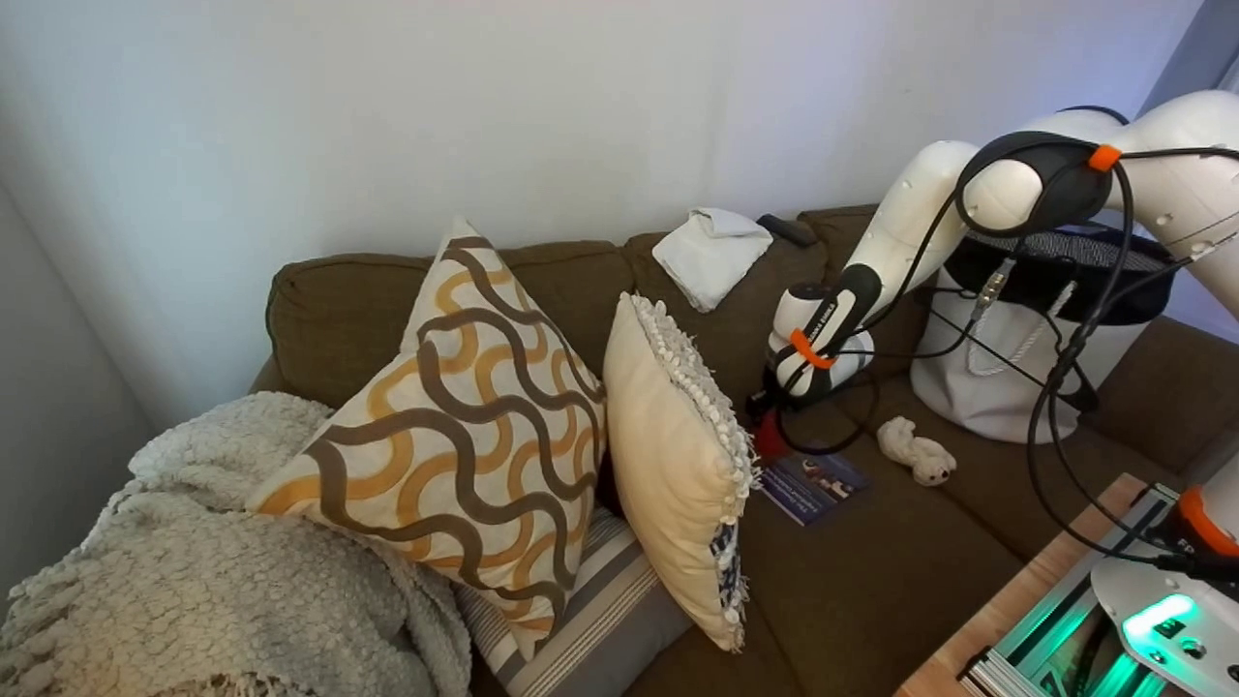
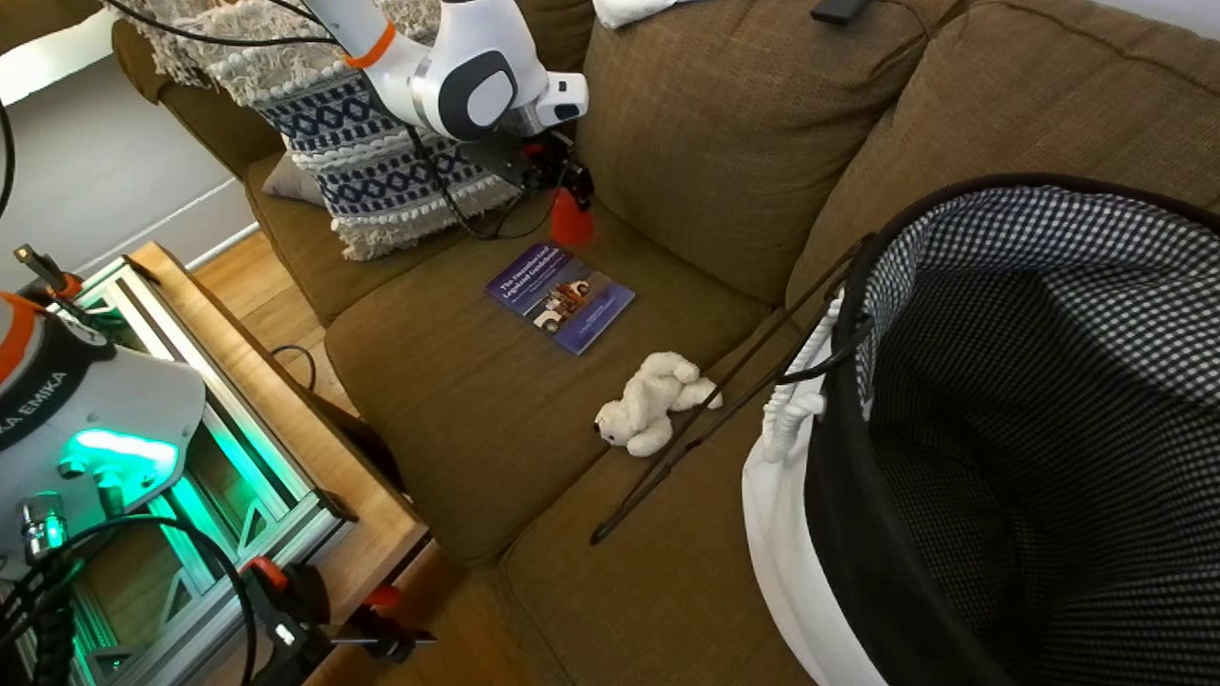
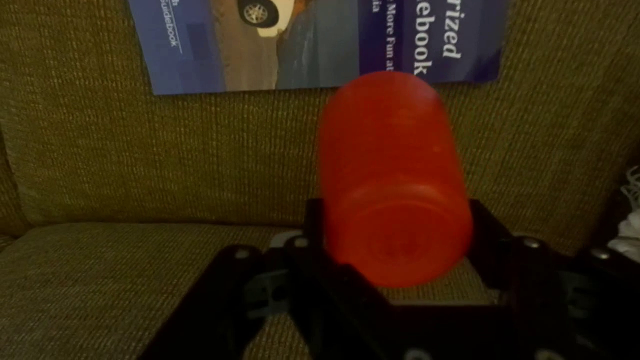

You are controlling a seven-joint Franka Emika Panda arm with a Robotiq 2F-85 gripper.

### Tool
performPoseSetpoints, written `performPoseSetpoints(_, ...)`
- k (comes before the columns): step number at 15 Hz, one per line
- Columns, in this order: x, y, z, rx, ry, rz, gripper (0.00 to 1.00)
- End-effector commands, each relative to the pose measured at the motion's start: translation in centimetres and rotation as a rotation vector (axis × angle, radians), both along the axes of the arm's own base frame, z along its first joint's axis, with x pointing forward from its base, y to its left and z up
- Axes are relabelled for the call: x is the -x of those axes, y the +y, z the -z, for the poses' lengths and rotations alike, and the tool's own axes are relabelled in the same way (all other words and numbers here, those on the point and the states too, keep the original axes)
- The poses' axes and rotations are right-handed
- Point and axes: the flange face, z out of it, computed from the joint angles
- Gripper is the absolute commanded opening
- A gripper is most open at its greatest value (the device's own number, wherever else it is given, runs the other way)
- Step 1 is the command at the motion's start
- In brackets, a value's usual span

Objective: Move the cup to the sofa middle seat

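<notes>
Red and turned mouth-down, the cup (image 3: 392, 140) is clamped near its base in the tool (image 3: 397, 220), over the sofa's middle seat (image 2: 429, 391); I cannot tell whether its rim touches the seat. Just beside the tool a purple book (image 2: 562, 297) lies flat on that seat. Farther from the tool, past the book, is a white stuffed toy (image 2: 653, 400), and beyond it, well apart from the tool, stands a big white basket (image 2: 794, 562). Near the tool's other side leans a fringed, patterned pillow (image 2: 329, 133).

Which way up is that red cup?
Upside down: the red cup widens downward in an exterior view, and the wrist view shows its closed base.
</notes>
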Motion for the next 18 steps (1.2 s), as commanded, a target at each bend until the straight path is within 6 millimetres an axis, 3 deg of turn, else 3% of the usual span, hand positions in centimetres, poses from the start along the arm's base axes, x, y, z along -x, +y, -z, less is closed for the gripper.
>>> performPoseSetpoints(1, -1.5, -0.1, 2.1, -0.015, -0.019, 0.023, 0.43)
performPoseSetpoints(4, -2.3, 0.4, 3.4, -0.051, -0.011, 0.025, 0.43)
performPoseSetpoints(5, -2.4, 0.7, 3.5, -0.065, 0.012, 0.02, 0.92)
performPoseSetpoints(8, -1.8, 1.2, 2.7, -0.032, 0.087, 0.04, 1.0)
performPoseSetpoints(12, -0.1, 1.4, -4.5, 0.001, -0.017, 0.045, 1.0)
performPoseSetpoints(16, 1.5, 3.8, -11.1, -0.039, -0.198, -0.087, 1.0)
performPoseSetpoints(17, -1.3, 3.2, -8.3, -0.031, -0.168, -0.041, 1.0)
performPoseSetpoints(18, -0.6, 3.8, -9.7, -0.038, -0.193, -0.059, 1.0)
